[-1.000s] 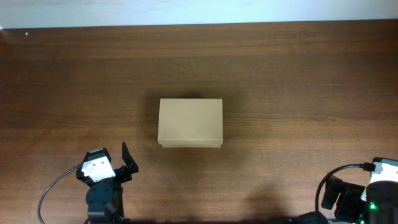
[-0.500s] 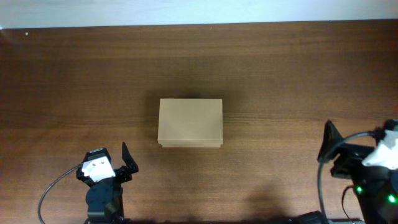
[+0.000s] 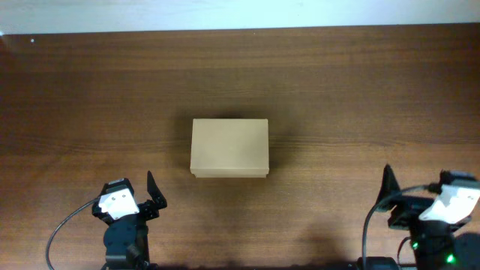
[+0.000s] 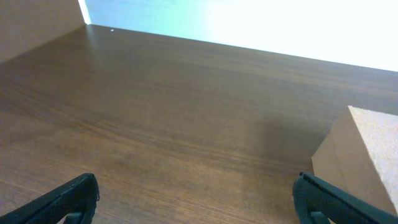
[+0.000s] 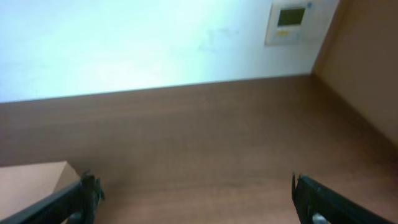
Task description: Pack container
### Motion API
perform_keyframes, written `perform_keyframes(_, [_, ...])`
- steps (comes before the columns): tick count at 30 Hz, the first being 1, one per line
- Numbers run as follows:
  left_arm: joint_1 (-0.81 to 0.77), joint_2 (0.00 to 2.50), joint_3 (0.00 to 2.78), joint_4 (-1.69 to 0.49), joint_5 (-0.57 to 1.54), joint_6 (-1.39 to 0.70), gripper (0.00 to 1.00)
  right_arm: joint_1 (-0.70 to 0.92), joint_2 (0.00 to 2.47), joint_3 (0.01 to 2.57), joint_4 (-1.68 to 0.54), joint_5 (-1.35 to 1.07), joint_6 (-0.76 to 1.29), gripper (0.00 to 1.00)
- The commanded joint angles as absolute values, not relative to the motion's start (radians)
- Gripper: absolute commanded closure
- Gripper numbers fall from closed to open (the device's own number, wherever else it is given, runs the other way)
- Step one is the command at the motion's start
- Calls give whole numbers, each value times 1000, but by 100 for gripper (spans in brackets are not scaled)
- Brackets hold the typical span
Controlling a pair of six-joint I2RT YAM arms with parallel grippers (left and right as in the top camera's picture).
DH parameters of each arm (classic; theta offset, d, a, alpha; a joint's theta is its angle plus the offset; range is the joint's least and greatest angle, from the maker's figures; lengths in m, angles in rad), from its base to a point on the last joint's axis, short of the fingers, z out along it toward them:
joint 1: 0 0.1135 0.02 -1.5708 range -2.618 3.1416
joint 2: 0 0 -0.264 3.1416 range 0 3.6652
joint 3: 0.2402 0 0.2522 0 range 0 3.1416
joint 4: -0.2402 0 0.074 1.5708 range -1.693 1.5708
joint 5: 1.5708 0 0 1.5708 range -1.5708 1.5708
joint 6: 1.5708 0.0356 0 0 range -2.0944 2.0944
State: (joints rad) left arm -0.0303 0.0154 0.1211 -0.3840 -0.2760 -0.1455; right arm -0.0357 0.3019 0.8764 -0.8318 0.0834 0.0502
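Observation:
The container (image 3: 229, 147), a plain tan cardboard box, sits with its lid down at the middle of the brown table. My left gripper (image 3: 133, 196) is at the near left edge, open and empty, well short of the box. In the left wrist view the left gripper's jaws (image 4: 196, 199) are spread wide and the box corner (image 4: 364, 149) shows at the right. My right gripper (image 3: 420, 191) is at the near right edge, open and empty. In the right wrist view the right gripper's jaws (image 5: 198, 199) are wide apart and the box (image 5: 31, 177) shows at the lower left.
The wooden table (image 3: 360, 90) runs back to a white wall. A small wall panel with a display (image 5: 287, 22) hangs behind the table. Tan side boards stand at the table's left (image 4: 31, 22) and right (image 5: 367, 56).
My right arm came up from the bottom right corner into view, then shifted a little left and toward the near edge. The left arm and the box have not moved.

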Motion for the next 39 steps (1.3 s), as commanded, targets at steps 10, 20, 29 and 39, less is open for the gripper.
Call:
perform_keyframes(10, [-23,5,116,-385,-268,-130,1,-69,54,374,-456,-35,20,1])
perform_keyframes(20, [-23,5,116,-385,-268,-130,1,-68,3,187,-340,-38,-30,1])
perform_keyframes(29, [-23,5,116,-385,-268,-130,1,-45,3,143,-340,-49,-30,1])
perform_keyframes(39, [-23,5,116,-385,-268,-130,1,-38,3,102,-339,-79,-30,1])
